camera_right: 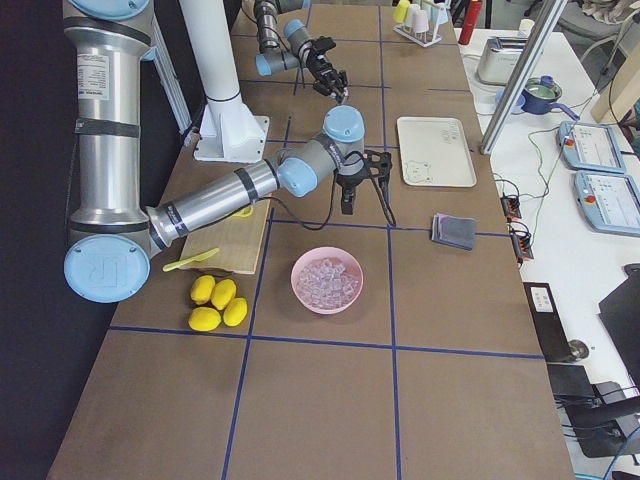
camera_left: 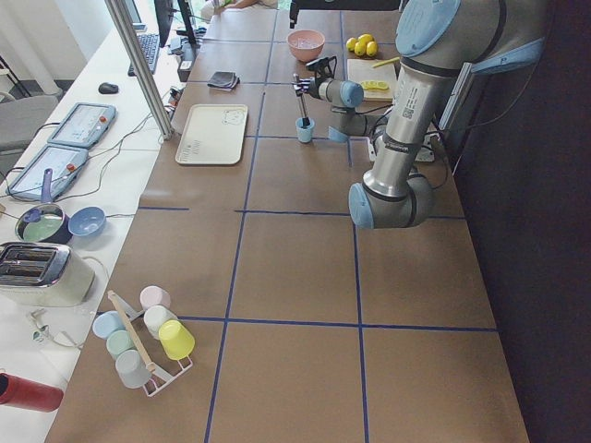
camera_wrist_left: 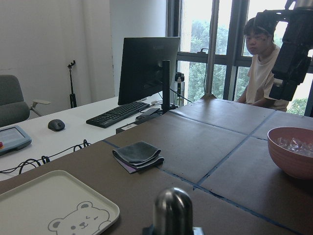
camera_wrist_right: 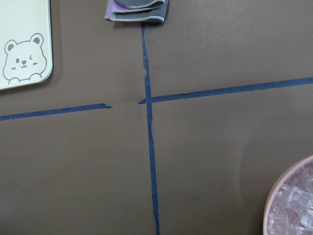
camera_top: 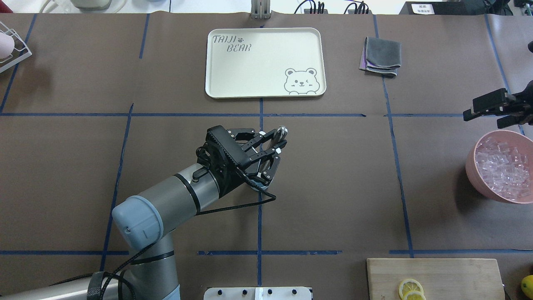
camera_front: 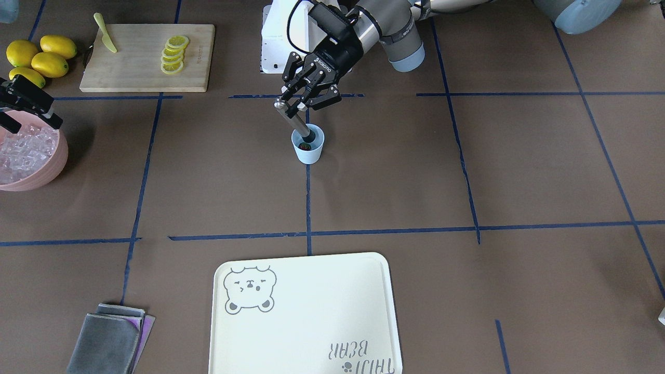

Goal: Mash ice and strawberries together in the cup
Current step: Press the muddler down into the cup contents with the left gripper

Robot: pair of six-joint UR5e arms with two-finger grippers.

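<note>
Front and overhead cameras face each other, both showing the tray (camera_front: 322,306).

A cream bear tray (camera_front: 306,311) lies before me; folded grey cloths (camera_front: 109,340) near it; lemon slices (camera_front: 174,54) on a cutting board (camera_front: 140,67); whole lemons (camera_front: 41,59) beside.

Matt brown paper surface (camera_front: 415,171); polished metal muddler rod (camera_front: 292,122) in smooth light blue plastic cup (camera_front: 311,151); matt pale wooden board (camera_front: 135,67).

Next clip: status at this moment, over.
Left gripper shut on muddler, tip inside cup. Strawberry in cup. Right gripper open, empty, beside pink bowl of ice. Nothing blocking.
</note>
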